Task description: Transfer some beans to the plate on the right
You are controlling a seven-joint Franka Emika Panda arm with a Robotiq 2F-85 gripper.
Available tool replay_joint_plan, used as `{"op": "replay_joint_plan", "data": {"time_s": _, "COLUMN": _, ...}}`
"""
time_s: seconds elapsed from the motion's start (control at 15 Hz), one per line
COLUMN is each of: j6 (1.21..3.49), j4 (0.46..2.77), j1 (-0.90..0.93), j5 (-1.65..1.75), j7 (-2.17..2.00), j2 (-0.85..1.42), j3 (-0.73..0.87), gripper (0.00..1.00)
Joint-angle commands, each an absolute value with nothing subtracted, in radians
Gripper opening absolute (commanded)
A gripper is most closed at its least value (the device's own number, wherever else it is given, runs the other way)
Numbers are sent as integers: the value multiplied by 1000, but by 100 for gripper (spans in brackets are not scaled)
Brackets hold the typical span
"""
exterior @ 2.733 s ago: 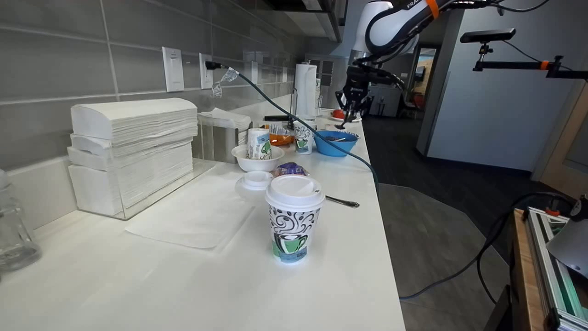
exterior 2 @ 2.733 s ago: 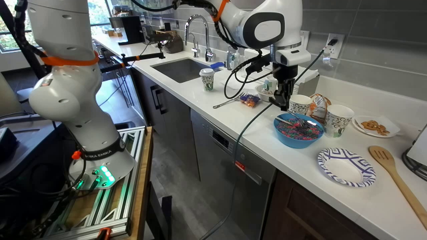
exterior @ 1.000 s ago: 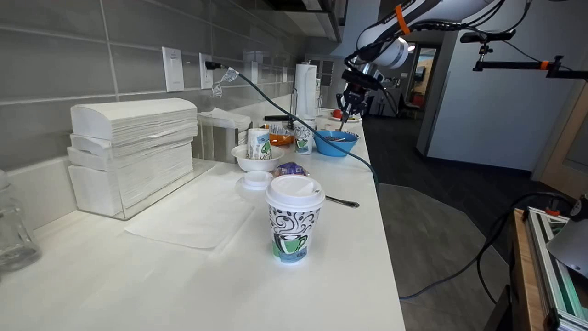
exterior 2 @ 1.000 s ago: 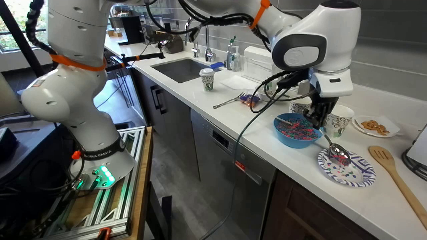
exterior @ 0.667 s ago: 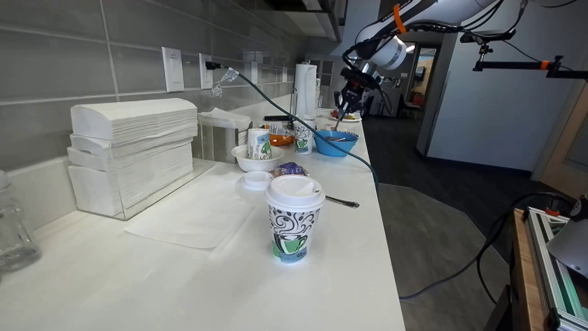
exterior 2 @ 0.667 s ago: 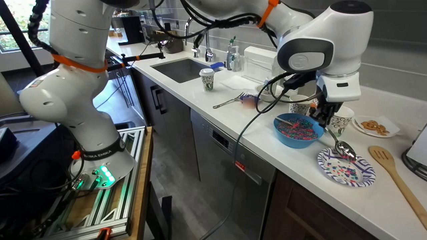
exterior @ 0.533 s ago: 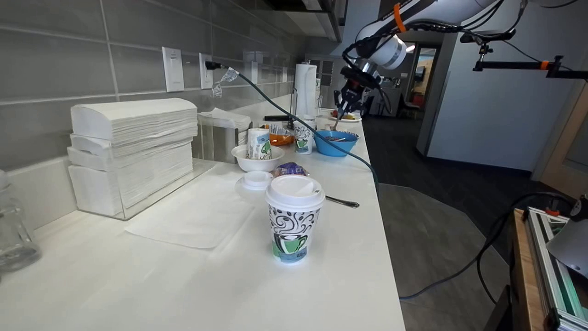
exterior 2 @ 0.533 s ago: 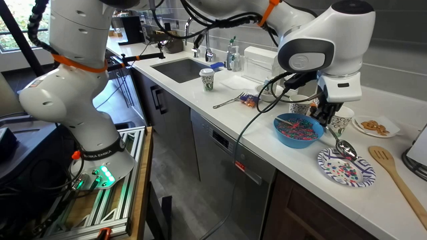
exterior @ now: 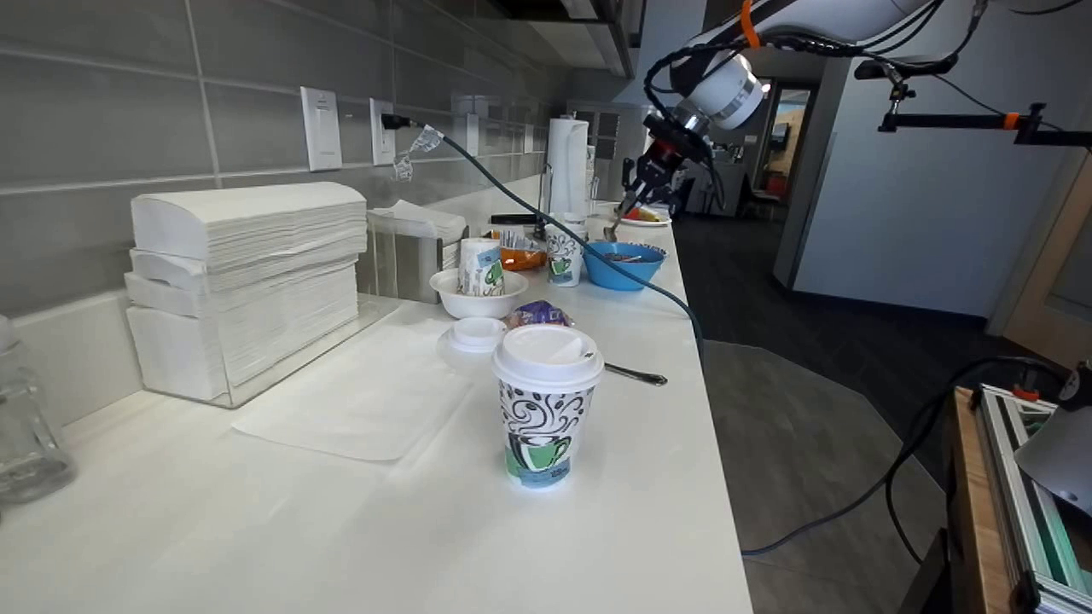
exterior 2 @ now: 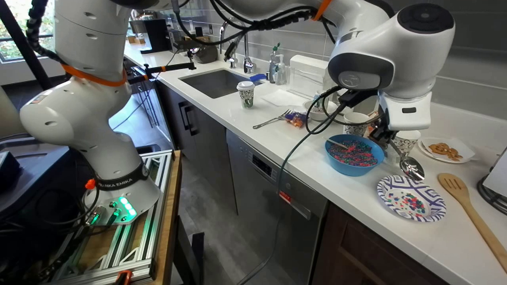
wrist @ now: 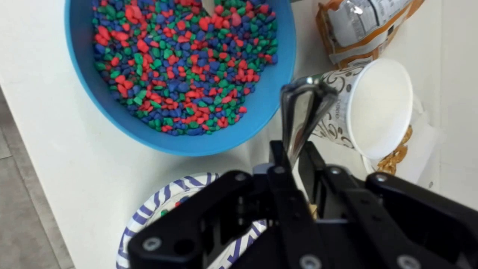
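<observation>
Metal spoon (exterior 2: 412, 168) tight in the closed end effector (wrist: 295, 155), near the plate (exterior 2: 431, 192) of beans (exterior 2: 414, 204)

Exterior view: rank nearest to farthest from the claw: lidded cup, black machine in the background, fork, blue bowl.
From the claw, in an exterior view:
1. Blue bowl: just below, slightly left in the picture.
2. Fork: left of the bowl, farther back.
3. Lidded cup: farther left and back.
4. Black machine: upper left, deep background.
</observation>
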State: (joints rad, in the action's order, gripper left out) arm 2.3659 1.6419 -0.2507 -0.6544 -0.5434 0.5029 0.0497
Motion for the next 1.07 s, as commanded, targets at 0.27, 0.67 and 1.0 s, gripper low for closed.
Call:
{"op": "replay_joint_plan", "data": {"time_s": 0.27, "j6": 2332, "j4": 1774, "j1": -300, "j5": -915, "j7": -306, "j2": 416, "j3": 60, "gripper": 4}}
{"op": "replay_joint_plan", "data": {"time_s": 0.67, "j6": 2249, "j4": 1806, "j1": -334, "j5": -1105, "j7": -186, "j2": 392, "j3": 67, "gripper": 4}}
{"op": "replay_joint_plan", "data": {"time_s": 1.0, "j6": 2085, "j4": 1806, "j1": -346, "j5": -1203, "j7": -162, "j2": 399, "j3": 120, "gripper": 4}}
